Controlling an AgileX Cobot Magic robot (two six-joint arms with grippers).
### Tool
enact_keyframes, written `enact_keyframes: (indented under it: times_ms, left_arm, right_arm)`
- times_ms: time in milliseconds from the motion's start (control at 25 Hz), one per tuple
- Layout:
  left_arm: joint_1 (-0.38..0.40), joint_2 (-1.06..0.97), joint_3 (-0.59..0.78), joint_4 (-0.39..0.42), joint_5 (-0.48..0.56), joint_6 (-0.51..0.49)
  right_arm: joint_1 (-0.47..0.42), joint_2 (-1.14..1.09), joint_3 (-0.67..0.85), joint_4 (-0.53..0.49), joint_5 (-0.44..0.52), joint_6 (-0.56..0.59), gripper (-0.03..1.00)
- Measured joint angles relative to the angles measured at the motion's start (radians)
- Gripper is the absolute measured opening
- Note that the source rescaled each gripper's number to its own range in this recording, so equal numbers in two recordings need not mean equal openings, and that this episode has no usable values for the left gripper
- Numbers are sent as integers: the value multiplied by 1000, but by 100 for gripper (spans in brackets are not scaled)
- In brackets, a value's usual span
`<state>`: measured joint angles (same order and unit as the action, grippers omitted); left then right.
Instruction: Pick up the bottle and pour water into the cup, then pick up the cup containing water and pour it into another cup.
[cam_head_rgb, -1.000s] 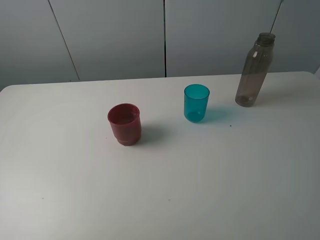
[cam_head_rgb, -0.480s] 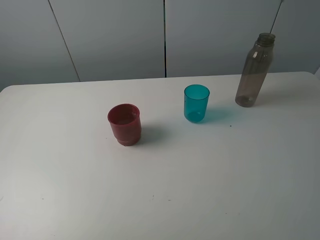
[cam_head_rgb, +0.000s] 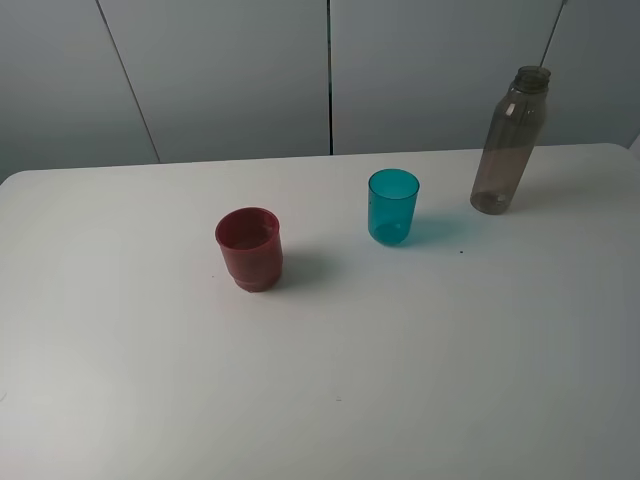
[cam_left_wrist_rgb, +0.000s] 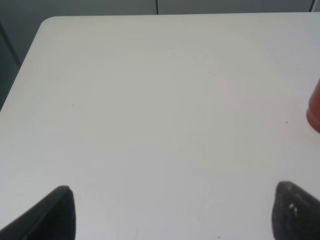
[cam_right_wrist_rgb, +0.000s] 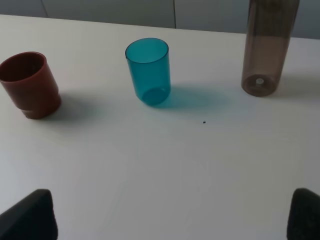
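Note:
The tall smoky grey-brown bottle (cam_head_rgb: 509, 140) stands upright at the table's back right, also in the right wrist view (cam_right_wrist_rgb: 267, 47). The teal cup (cam_head_rgb: 393, 206) stands left of it (cam_right_wrist_rgb: 148, 71). The dark red cup (cam_head_rgb: 249, 248) stands further left and nearer (cam_right_wrist_rgb: 29, 84); a sliver of it shows at the left wrist view's edge (cam_left_wrist_rgb: 315, 107). Neither gripper appears in the high view. My right gripper (cam_right_wrist_rgb: 172, 215) is open, well short of all three things. My left gripper (cam_left_wrist_rgb: 175, 212) is open over bare table, with nothing between its fingertips.
The white table (cam_head_rgb: 400, 350) has a rounded back left corner (cam_left_wrist_rgb: 47, 25). Grey wall panels (cam_head_rgb: 230, 70) rise behind its far edge. A small dark speck (cam_right_wrist_rgb: 204, 122) lies on the table in front of the teal cup.

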<state>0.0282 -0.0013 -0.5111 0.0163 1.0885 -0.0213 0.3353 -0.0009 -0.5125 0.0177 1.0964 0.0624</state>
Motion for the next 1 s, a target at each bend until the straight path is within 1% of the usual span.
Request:
enact_keyframes:
  times_ms: [160,240,320,480,520,800,1000]
  left_arm:
    - [0,0,0,0,0,0]
    - [0,0,0,0,0,0]
    - [0,0,0,0,0,0]
    - [0,0,0,0,0,0]
    - [0,0,0,0,0,0]
    - [0,0,0,0,0,0]
    - [0,0,0,0,0,0]
  right_arm:
    - [-12,0,0,-18,0,-22,99]
    - [-57,0,0,-18,0,-29,99]
    - [-133,0,0,-18,0,-29,99]
    - [-346,0,0,8,0,-62,99]
    - [-369,0,0,21,0,-62,99]
    - [-381,0,0,28,0,-73,99]
    - [-341,0,0,19,0,-62,99]
